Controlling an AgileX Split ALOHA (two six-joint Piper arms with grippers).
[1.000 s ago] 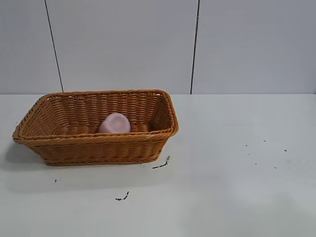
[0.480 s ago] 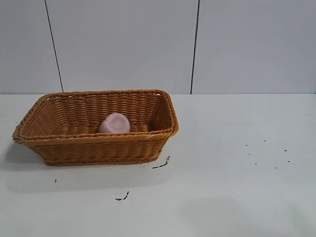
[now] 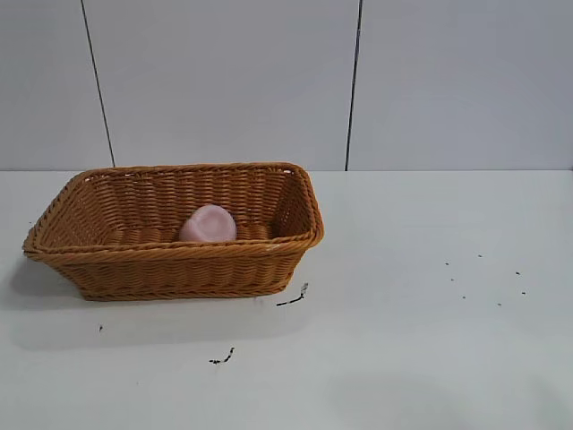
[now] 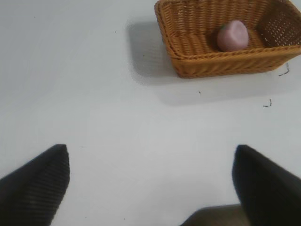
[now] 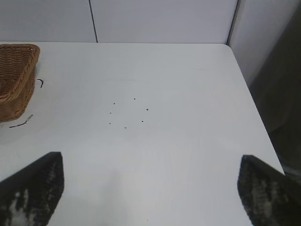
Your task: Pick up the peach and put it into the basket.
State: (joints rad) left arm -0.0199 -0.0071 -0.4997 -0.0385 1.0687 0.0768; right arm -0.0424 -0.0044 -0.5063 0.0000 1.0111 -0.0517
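One peach (image 3: 208, 223) inside unlabelled basket (image 3: 179, 264).

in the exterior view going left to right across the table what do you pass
basket with the peach inside → two small dark marks by its right corner → scattered dark specks on the white table

No readable text, label or number shows anywhere; the table's (image 3: 430, 340) small dark marks seem mere specks.
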